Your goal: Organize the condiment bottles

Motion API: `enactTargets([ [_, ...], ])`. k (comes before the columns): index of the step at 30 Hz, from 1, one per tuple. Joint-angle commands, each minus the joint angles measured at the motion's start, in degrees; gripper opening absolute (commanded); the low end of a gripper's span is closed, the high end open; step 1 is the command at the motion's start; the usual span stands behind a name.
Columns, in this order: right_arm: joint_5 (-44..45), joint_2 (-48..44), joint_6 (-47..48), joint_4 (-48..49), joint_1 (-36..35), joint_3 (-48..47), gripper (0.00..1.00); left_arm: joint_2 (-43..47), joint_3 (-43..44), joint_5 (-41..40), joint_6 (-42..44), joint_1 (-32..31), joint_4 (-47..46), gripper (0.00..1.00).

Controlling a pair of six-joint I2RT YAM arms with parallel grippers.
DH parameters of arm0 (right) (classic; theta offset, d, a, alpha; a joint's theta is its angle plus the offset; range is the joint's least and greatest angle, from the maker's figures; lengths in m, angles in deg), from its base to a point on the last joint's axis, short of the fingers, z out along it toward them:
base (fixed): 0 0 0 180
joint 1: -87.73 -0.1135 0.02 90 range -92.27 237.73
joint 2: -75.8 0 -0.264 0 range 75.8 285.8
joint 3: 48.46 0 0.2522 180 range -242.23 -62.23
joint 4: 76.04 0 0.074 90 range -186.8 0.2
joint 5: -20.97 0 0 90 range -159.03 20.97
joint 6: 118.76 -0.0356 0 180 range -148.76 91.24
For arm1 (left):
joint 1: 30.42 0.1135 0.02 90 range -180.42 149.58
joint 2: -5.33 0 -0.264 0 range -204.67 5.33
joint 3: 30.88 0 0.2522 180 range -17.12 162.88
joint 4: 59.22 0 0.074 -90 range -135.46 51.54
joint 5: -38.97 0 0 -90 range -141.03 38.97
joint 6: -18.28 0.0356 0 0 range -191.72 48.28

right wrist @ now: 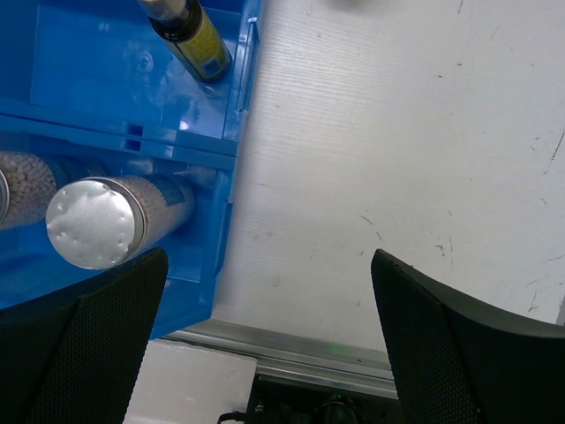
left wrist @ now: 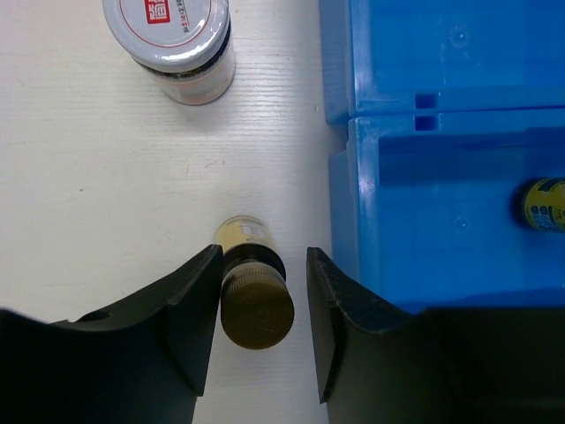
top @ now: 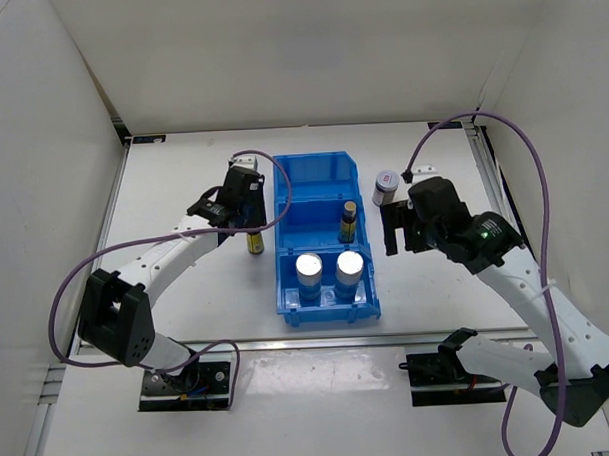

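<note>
**Condiment bottles: station status**

You had the left fingers (left wrist: 177,309) set narrow at either side of the cap of one slim yellow-labelled bottle (left wrist: 256,305). It stood upright on the counter (top: 163,193), just beside the left wall of the blue bin (top: 327,310). The fingers were not yet pressing the cap. One pale-lidded jar (left wrist: 172,40) stood beyond the bottle, toward the far edge. Your right fingers (right wrist: 441,336) stood wide with nothing between them, over the counter beside the bin's right wall. The bin's near compartment held the left cylinder (top: 309,268) and the right cylinder (top: 349,264), both silver-topped. The middle compartment held the second slim bottle (top: 348,221). The second jar (top: 387,185) stood on the counter right of the bin.
</note>
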Motion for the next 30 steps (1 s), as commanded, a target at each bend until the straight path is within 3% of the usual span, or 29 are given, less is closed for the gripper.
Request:
enactTargets([
  [1,1.0,-1.5,-0.5,-0.4,-0.2,1.1,0.99,0.3,1.4,-1.1,-0.4,-0.4,1.1,0.51],
  [10,1.0,-2.0,-0.5,-0.9,-0.2,1.7,0.99,-0.3,0.3,-2.2,-1.5,-0.4,1.8,0.53],
  [14,1.0,-2.5,-0.5,-0.9,-0.2,2.2,0.99,-0.3,0.3,-2.2,-1.5,-0.4,3.1,0.43],
  [17,-0.4,-3.0,-1.6,-1.4,-0.2,3.3,0.99,0.7,0.8,-2.2,-1.5,-0.4,4.3,0.27],
  [21,-3.5,-5.4,-4.5,-1.9,-0.2,5.3,0.99,1.9,2.1,-3.2,-1.5,-0.4,5.6,0.15],
  [24,-6.1,-7.3,-5.8,-1.2,-0.2,7.9,0.99,2.5,5.4,-4.0,-1.5,-0.9,8.4,0.11],
  [30,-6.7,-7.9,-6.4,-0.1,-0.2,9.5,0.99,2.3,14.6,-6.5,-0.3,-2.2,12.7,0.11],
])
